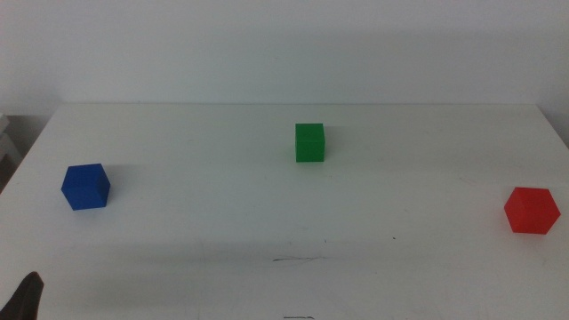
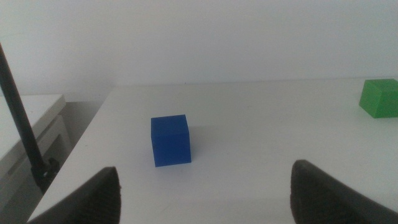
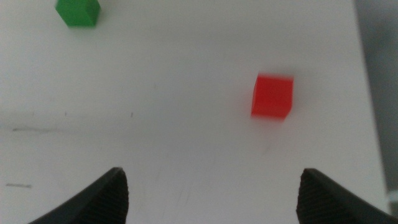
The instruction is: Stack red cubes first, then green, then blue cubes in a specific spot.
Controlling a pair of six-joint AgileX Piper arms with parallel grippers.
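The red cube (image 1: 532, 211) is sitting alone on the white counter (image 1: 222, 213), far to the right side in the middle view and close to the right edge. In the right wrist view the red cube (image 3: 272, 96) is showing slightly blurred, lying ahead of the right hand (image 3: 211, 196) and nearer to one jaw than to the other, touching neither. The right hand is hanging above the counter with its two dark jaws spread wide and gripping nothing.

The green cube (image 1: 309, 142) is resting near the middle of the counter, toward the back, well apart from the other two. The blue cube (image 1: 85, 187) is sitting far to the left, near the left edge. All three cubes are standing flat and separate, none stacked.

The marked spot (image 1: 298, 260), a short thin dark line, is lying at the front of the counter, roughly in line with the green cube and nearer the camera. Nothing is sitting on it.

In the left wrist view the blue cube (image 2: 170, 141) is lying ahead of the left hand (image 2: 205, 193), between the lines of its jaws but apart from them. The left hand is also spread wide and holding nothing. In the middle view only a dark tip of the left hand (image 1: 25, 298) is showing at the bottom left corner.
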